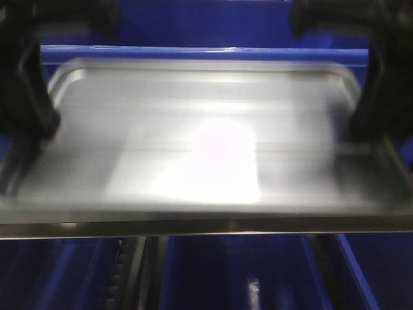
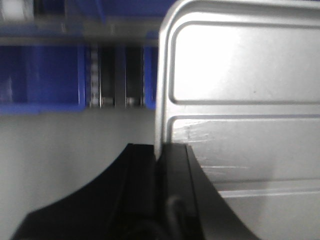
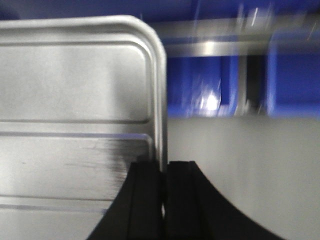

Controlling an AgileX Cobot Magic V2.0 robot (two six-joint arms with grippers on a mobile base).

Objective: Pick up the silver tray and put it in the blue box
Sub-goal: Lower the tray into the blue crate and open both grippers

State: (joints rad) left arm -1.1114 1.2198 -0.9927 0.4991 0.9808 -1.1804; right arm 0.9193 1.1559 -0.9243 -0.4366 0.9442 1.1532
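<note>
While the left gripper (image 2: 160,155) and right gripper (image 3: 164,167) are pinching opposite rims of the silver tray (image 1: 206,129), the task is apparently sitting mid-carry, calling for level lowering into the blue box (image 1: 193,53).

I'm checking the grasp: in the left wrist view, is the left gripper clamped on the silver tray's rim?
Yes, the left gripper pinches the edge of the silver tray, with one black finger on each side.

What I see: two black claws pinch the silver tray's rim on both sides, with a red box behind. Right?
No: the box behind is blue, not red; the front-facing view shows it. The left claw and right claw do pinch the rim of the silver tray.
</note>
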